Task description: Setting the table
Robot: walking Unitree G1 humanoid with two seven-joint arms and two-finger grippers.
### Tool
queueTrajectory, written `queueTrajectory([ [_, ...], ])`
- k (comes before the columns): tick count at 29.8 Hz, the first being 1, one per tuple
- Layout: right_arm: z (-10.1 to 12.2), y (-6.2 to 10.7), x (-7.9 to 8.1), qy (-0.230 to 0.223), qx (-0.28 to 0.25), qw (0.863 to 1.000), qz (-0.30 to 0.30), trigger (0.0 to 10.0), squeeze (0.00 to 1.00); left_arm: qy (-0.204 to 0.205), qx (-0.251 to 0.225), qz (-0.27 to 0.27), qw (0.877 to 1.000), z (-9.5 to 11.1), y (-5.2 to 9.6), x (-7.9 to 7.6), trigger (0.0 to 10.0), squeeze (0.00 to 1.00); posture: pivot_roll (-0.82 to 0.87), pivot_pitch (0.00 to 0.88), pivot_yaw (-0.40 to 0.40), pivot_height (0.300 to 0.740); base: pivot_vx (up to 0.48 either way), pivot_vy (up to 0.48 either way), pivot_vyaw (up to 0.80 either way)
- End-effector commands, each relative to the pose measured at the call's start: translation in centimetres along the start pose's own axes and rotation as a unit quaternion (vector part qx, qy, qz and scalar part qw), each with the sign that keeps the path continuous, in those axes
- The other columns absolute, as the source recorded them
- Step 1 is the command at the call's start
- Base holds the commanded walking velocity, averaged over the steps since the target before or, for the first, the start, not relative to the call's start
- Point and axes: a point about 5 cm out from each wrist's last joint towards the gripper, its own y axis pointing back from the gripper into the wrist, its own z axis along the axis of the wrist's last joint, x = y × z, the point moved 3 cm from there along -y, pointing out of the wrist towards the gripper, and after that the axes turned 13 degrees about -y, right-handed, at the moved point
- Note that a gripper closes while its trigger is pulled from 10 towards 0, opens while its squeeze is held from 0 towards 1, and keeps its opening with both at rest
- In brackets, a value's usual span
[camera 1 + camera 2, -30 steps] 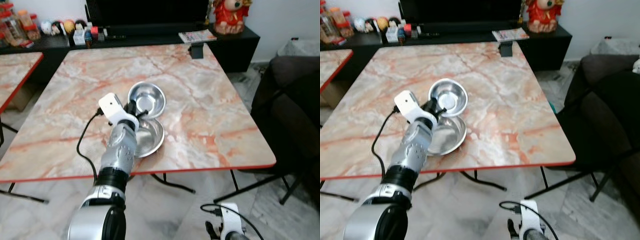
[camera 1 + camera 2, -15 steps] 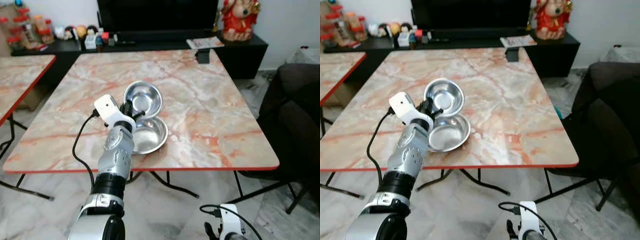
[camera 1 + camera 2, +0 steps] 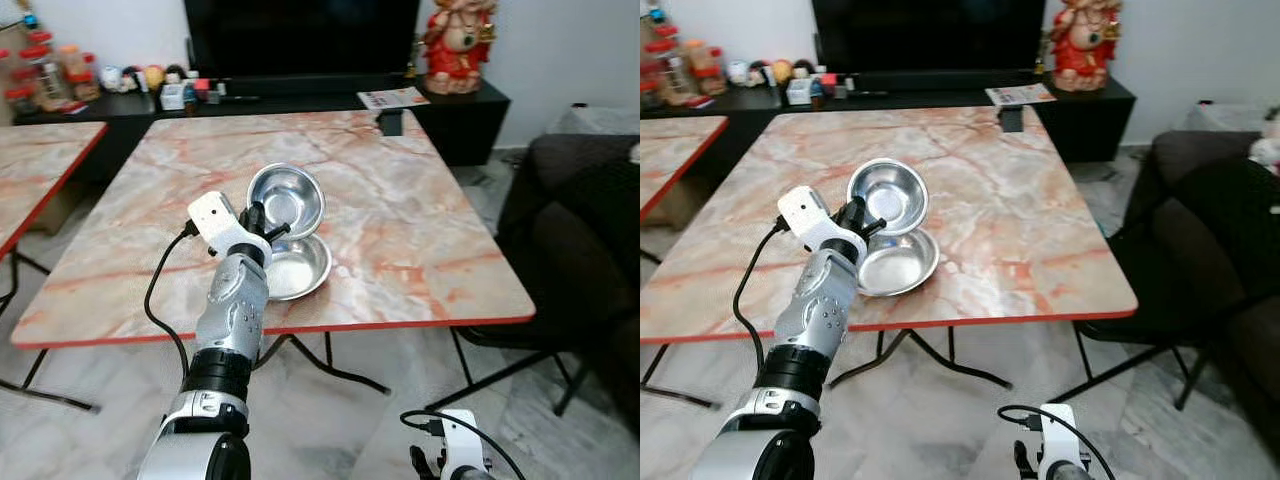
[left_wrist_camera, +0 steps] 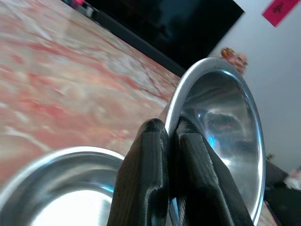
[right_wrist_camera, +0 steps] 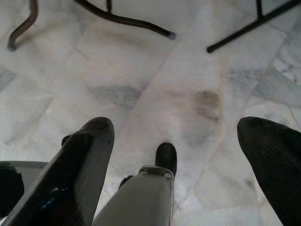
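Observation:
My left gripper point(image 3: 262, 222) is shut on the rim of a steel bowl point(image 3: 289, 198), held tilted above the marble table point(image 3: 400, 220). The left wrist view shows the black fingers point(image 4: 155, 179) pinching that bowl's point(image 4: 221, 136) edge. A second steel bowl point(image 3: 297, 268) rests on the table just below and in front of it, near the front edge; its rim point(image 4: 56, 165) is seen under the fingers. My right gripper point(image 5: 174, 155) hangs low over the floor, open with nothing between its fingers.
A small dark block point(image 3: 391, 122) stands at the table's far edge. Behind it is a black TV cabinet point(image 3: 300, 90) with jars, a magazine and a red figurine point(image 3: 455, 40). Another marble table point(image 3: 40, 165) is at left, a dark sofa point(image 3: 590, 230) at right.
The camera has shifted, so the whole scene moved in the picture. My left gripper still holds the tilted bowl over the lower one, with no clear move of its own.

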Motion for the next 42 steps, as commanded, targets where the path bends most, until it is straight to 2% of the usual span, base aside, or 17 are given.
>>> queueTrajectory([
  [1,0.3,0.0,0.1,-0.004,-0.006,1.0,0.001,10.0,0.0,-0.005,-0.012,-0.007,1.0,0.9,-0.2,-0.7,10.0,0.0,-0.22,0.0,0.027,0.74,0.296,0.0,0.0],
  [8,0.4,-0.1,0.2,-0.004,-0.008,1.0,0.001,10.0,0.0,-0.005,-0.015,-0.008,1.0,1.2,-0.2,-0.8,10.0,0.0,-0.22,0.0,0.029,0.74,0.292,0.0,0.0],
  [14,0.5,-0.1,0.4,0.018,-0.009,1.0,0.007,10.0,0.0,-0.004,-0.019,-0.01,1.0,1.3,-0.3,-1.0,10.0,0.0,-0.22,0.0,0.028,0.74,0.292,0.0,0.1],
  [18,0.5,-0.1,0.4,-0.002,-0.011,1.0,0.006,10.0,0.0,-0.005,-0.02,-0.01,1.0,1.4,-0.1,-0.9,10.0,0.0,-0.22,0.0,0.028,0.74,0.292,0.0,0.31],
  [30,0.3,0.0,0.3,0.0,-0.008,1.0,0.006,10.0,0.0,-0.014,-0.016,-0.021,1.0,1.3,0.2,-0.9,10.0,0.0,-0.21,0.0,0.028,0.74,0.236,0.0,0.0],
  [36,0.3,0.0,0.2,0.0,-0.007,1.0,0.005,10.0,0.0,0.005,0.003,-0.053,0.999,0.8,0.9,-1.2,10.0,0.0,-0.21,0.0,0.028,0.74,0.0,0.0,0.0],
  [39,0.1,0.0,0.2,0.0,-0.007,1.0,0.006,10.0,0.0,0.025,0.039,-0.107,0.993,-0.2,2.5,-1.6,10.0,0.0,-0.21,0.0,0.026,0.74,0.0,0.0,0.0],
  [42,0.1,0.0,0.2,0.0,-0.006,1.0,0.007,10.0,0.0,0.029,0.051,-0.118,0.991,-0.4,2.9,-1.7,10.0,0.0,-0.21,0.0,0.026,0.74,0.0,0.0,0.0],
])
